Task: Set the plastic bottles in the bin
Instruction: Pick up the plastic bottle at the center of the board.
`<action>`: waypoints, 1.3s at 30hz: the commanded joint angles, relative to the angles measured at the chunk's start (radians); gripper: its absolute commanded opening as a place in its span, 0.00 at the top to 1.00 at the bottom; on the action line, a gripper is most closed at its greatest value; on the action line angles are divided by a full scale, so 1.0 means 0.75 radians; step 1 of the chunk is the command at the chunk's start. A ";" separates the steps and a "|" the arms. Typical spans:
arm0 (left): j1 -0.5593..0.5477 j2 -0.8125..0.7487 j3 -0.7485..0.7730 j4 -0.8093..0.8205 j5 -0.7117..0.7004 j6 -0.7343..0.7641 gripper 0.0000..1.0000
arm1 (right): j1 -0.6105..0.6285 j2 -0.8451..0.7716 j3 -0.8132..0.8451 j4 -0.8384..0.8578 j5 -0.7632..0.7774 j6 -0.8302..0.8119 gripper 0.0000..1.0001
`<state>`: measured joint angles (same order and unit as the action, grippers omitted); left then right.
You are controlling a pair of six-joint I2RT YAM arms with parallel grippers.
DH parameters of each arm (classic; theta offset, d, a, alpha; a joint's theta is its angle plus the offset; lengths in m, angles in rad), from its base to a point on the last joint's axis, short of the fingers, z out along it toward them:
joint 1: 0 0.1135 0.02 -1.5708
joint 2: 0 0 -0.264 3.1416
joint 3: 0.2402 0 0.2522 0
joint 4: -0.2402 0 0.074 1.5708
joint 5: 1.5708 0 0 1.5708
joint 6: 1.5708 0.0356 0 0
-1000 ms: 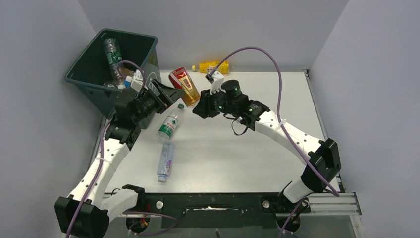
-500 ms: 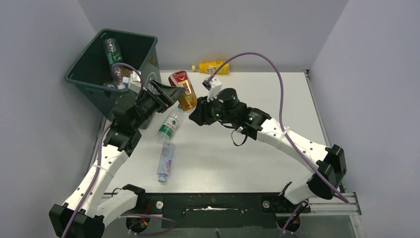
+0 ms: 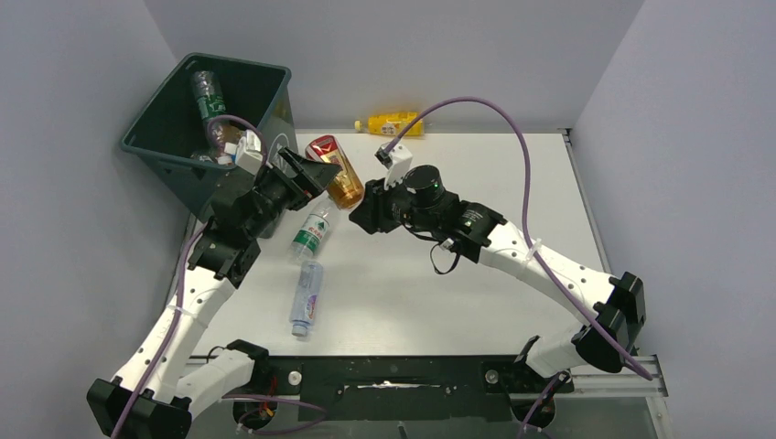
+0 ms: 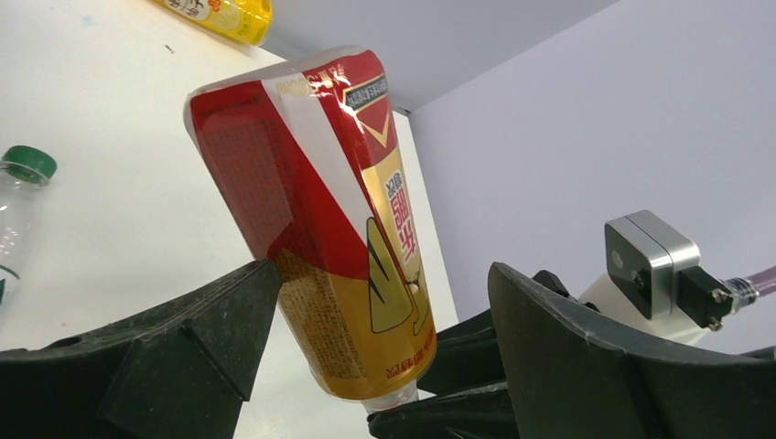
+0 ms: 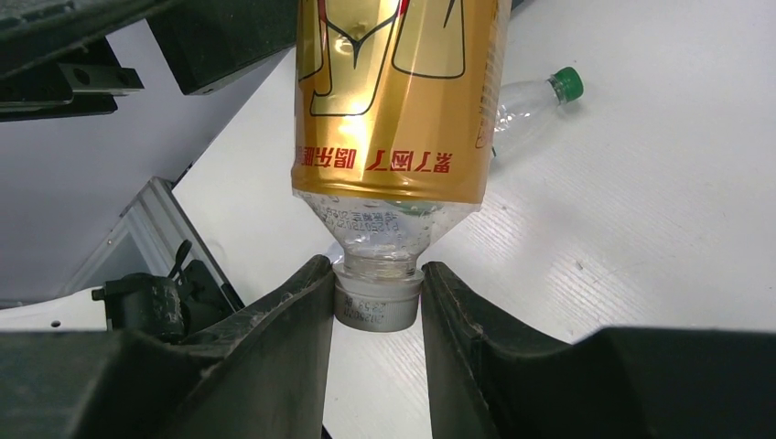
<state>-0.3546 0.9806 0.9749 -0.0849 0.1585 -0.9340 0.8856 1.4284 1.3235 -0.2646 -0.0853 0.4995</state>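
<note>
**Red-gold bottle gripped by its cap**

At the upper left of the overhead frame, the bin (image 3: 174, 174) holds several plastic bottles (image 3: 209, 99). Right of it, the left pincer (image 4: 382, 273) is released, its jaws wide on either side of the red-gold bottle (image 3: 331, 163). The right pincer (image 5: 377, 294) is clenched on that bottle's cap. On the tabletop (image 3: 512, 183) lie three more bottles (image 3: 313, 230)

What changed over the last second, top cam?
The right gripper carried the red-gold bottle, held by its cap, slightly left, in between the left gripper's open fingers. Nothing grabbed or released. Green-capped bottle, blue-labelled bottle, yellow bottle and bin stayed put.
</note>
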 commanded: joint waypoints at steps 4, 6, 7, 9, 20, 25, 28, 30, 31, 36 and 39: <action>-0.008 -0.013 0.108 -0.106 -0.123 0.080 0.14 | 0.054 -0.100 0.016 0.071 -0.039 -0.003 0.83; -0.009 -0.009 0.114 -0.127 -0.133 0.085 0.14 | 0.060 -0.102 0.023 0.070 -0.038 -0.005 0.83; -0.008 -0.006 0.117 -0.137 -0.138 0.087 0.14 | 0.064 -0.103 0.026 0.070 -0.039 -0.005 0.83; -0.009 -0.004 0.114 -0.137 -0.139 0.087 0.14 | 0.068 -0.106 0.032 0.070 -0.039 -0.005 0.83; -0.010 -0.035 0.035 0.031 -0.080 0.004 0.25 | 0.076 -0.104 -0.002 0.107 -0.068 0.023 0.83; -0.010 -0.021 0.075 0.007 -0.071 0.032 0.40 | 0.075 -0.106 -0.016 0.115 -0.068 0.032 0.68; -0.005 -0.005 0.140 -0.039 -0.084 0.081 0.43 | 0.076 -0.111 -0.014 0.115 -0.063 0.031 0.47; 0.002 0.013 0.193 -0.071 -0.090 0.116 0.45 | 0.077 -0.116 -0.012 0.107 -0.052 0.031 0.35; 0.007 0.021 0.221 -0.083 -0.088 0.130 0.45 | 0.078 -0.123 -0.011 0.103 -0.049 0.031 0.32; 0.087 0.090 0.385 -0.160 -0.053 0.211 0.45 | 0.077 -0.156 -0.004 0.070 -0.028 0.028 0.11; 0.238 0.152 0.498 -0.203 0.055 0.248 0.45 | 0.078 -0.192 -0.006 0.043 -0.009 0.025 0.01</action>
<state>-0.2859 1.0569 1.2194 -0.2279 0.1181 -0.8173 0.9375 1.3605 1.3106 -0.2485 -0.1196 0.5224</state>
